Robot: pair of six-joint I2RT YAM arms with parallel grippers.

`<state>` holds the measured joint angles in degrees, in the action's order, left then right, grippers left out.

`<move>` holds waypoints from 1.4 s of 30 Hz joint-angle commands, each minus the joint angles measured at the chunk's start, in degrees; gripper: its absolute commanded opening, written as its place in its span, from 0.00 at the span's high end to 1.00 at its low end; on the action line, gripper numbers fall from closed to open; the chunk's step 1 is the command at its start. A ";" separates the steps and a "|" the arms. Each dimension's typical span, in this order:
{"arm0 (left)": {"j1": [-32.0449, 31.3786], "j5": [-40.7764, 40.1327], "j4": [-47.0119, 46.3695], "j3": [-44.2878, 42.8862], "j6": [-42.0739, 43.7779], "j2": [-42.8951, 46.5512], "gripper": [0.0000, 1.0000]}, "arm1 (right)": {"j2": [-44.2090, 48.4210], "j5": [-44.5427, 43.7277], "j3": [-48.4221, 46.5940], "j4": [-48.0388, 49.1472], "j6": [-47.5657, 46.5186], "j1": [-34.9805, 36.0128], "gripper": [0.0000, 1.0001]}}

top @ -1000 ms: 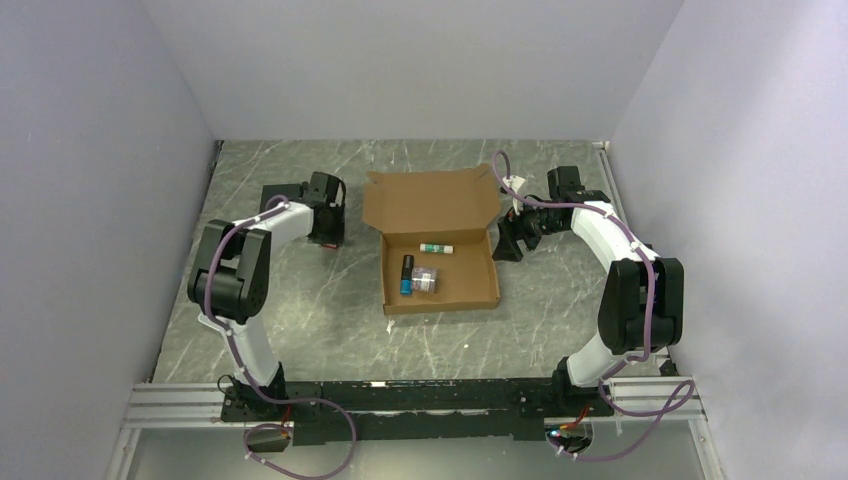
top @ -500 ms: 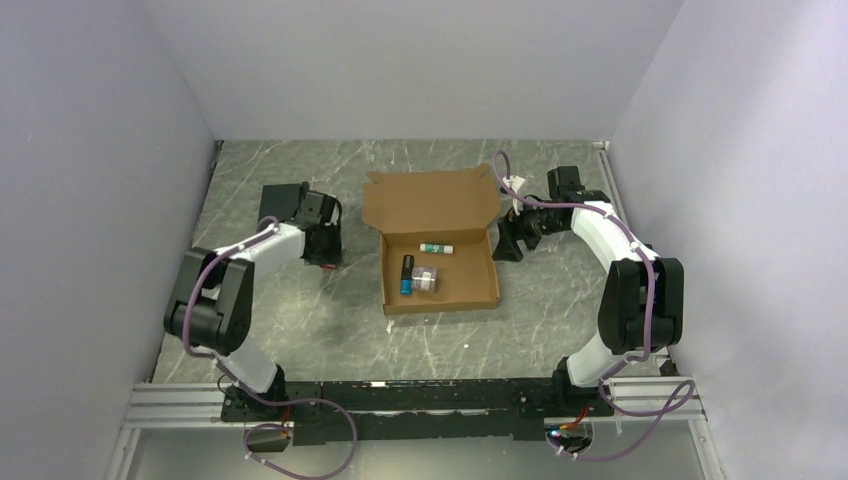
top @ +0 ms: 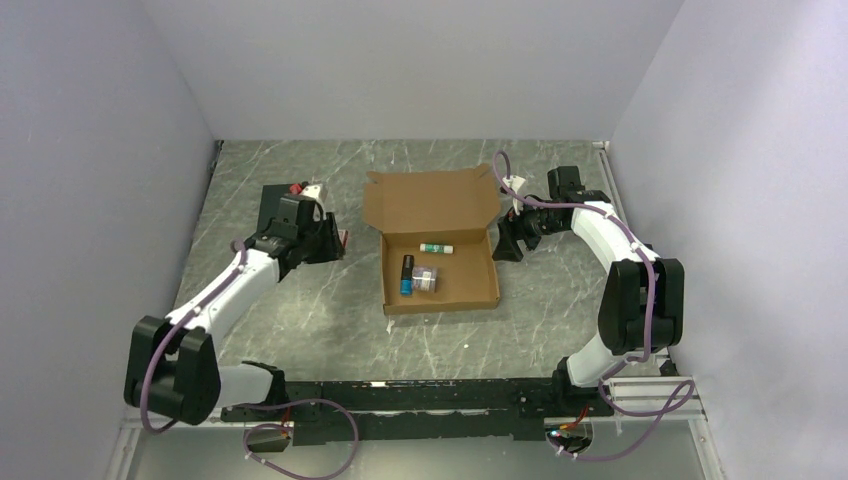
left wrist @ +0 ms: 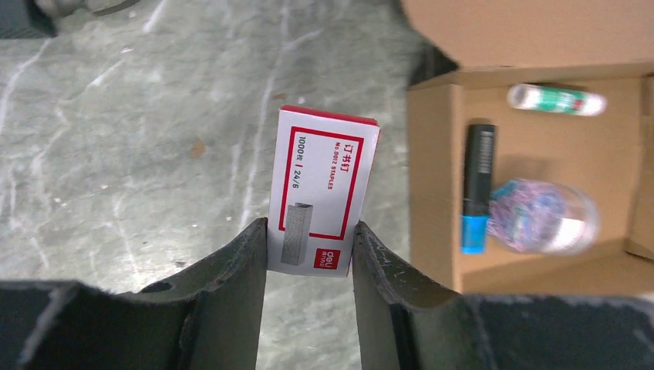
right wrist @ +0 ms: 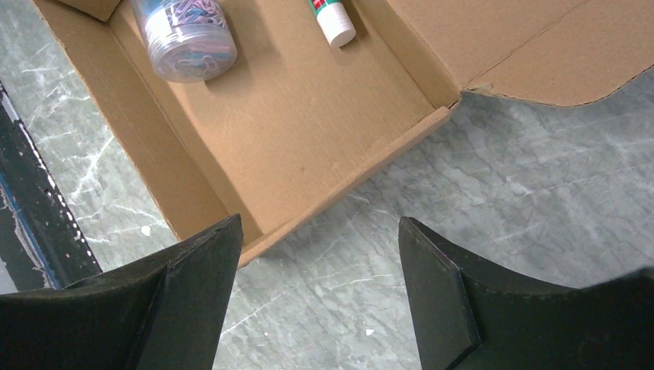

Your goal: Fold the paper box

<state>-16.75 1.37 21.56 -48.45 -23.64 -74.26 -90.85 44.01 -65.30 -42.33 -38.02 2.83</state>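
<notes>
The paper box (top: pixel 440 292) is a brown cardboard tray with its lid (top: pixel 432 200) open and leaning back. A glue stick (top: pixel 437 248), a black marker with a blue end (top: pixel 407 273) and a jar of paper clips (top: pixel 426 279) lie in the tray. My left gripper (top: pixel 337 240) is left of the tray, shut on a white and red staples box (left wrist: pixel 324 189) by its near end. The paper box's left wall (left wrist: pixel 432 177) is just right of it. My right gripper (right wrist: pixel 320 231) stands open over the table beside the tray's right wall (right wrist: pixel 347 181), holding nothing.
The grey marbled tabletop (top: pixel 300 310) is walled in by pale panels on three sides. A black rail (top: pixel 420 395) with both arm bases runs along the near edge. The same jar (right wrist: pixel 185 31) and glue stick (right wrist: pixel 332 19) show in the right wrist view.
My left arm's elbow has swung down and out to the left, and its gripper has turned toward the tray, still holding the staples box. The right arm and the paper box have not moved.
</notes>
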 commanded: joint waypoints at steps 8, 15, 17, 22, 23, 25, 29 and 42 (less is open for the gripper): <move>-4.39 23.15 -16.61 2.82 -1.89 6.92 1.00 | 2.38 1.74 -1.19 -0.04 -1.54 -0.26 0.22; -14.41 22.65 -20.48 -1.68 -1.17 -0.98 1.00 | 2.38 1.70 -1.24 0.05 -1.53 -0.58 0.22; -16.66 22.25 -21.11 -3.08 -1.36 -3.41 1.00 | 2.39 1.68 -1.24 0.05 -1.53 -0.62 0.22; -22.07 20.83 -22.88 -8.15 -2.01 -11.02 0.99 | 2.35 1.64 -1.24 0.06 -1.62 -0.72 0.22; -23.23 20.35 -22.72 -9.20 -2.10 -13.15 0.99 | 2.39 1.63 -1.24 0.03 -1.70 -0.80 0.22; -25.02 18.46 -20.29 -11.82 -1.76 -16.19 0.98 | 2.41 1.69 -1.24 -0.04 -1.71 -0.84 0.22; -28.32 14.53 -15.72 -16.85 -0.55 -20.78 0.91 | 2.60 1.87 -1.15 -0.04 -1.84 -1.03 0.22; -33.11 7.35 -5.43 -27.73 1.72 -29.31 0.47 | 2.86 2.20 -1.15 -0.30 -2.15 -1.42 0.22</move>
<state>-49.74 11.05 14.02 -73.32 -23.14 -103.72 -90.72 44.01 -65.30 -42.46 -38.61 1.85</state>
